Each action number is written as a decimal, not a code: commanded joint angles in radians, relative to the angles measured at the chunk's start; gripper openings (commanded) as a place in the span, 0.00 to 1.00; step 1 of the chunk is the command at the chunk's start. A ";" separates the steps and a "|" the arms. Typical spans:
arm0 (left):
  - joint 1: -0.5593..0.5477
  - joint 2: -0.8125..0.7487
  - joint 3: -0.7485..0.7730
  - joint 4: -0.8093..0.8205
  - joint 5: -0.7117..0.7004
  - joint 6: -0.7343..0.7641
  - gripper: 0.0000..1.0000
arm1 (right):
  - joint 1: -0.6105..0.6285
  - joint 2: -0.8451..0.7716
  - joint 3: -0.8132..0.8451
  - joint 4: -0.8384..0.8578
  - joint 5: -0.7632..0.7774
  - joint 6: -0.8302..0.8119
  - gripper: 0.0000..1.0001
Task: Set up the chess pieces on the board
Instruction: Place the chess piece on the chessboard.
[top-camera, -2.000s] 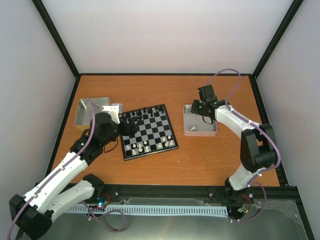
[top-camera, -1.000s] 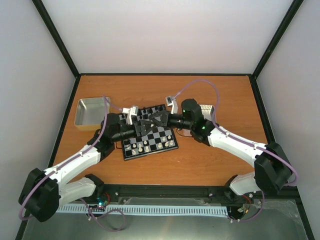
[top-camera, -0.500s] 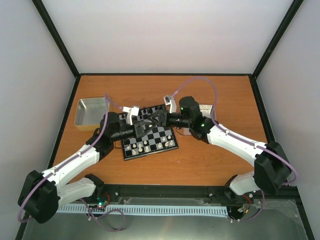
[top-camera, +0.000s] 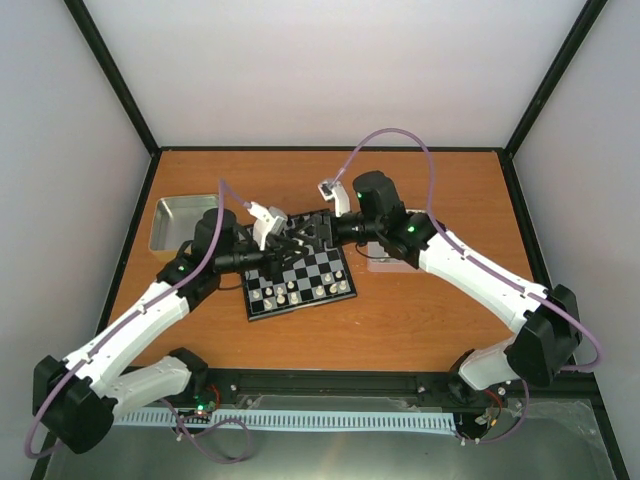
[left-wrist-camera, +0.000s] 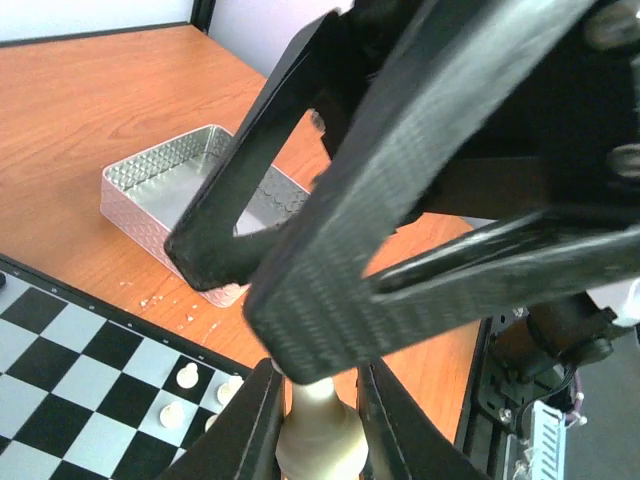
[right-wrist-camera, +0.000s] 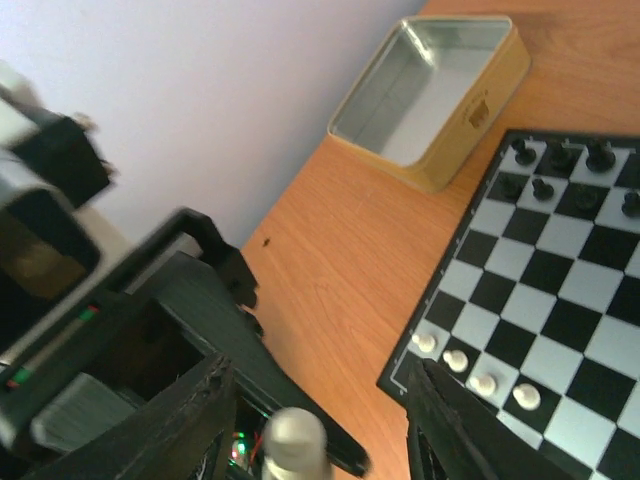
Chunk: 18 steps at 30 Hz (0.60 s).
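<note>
My left end effector (left-wrist-camera: 318, 398) pinches a cream-white chess piece (left-wrist-camera: 318, 446) above the board (top-camera: 300, 282). My right end effector (right-wrist-camera: 318, 400) is half open. A few white pawns (right-wrist-camera: 470, 375) stand placed, and I judge few remain.

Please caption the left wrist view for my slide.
Left gripper holding a cream chess piece close to the open right gripper.

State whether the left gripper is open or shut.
Shut: left gripper fingers pinch a cream chess piece, left wrist view.
</note>
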 joint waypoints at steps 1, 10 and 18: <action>0.005 -0.051 0.062 -0.087 0.036 0.179 0.11 | -0.005 -0.021 0.029 -0.111 -0.038 -0.069 0.47; 0.005 -0.093 0.091 -0.165 0.043 0.337 0.08 | -0.005 0.014 0.088 -0.141 -0.167 -0.087 0.35; 0.005 -0.087 0.110 -0.203 0.001 0.391 0.08 | -0.005 0.015 0.101 -0.139 -0.251 -0.102 0.16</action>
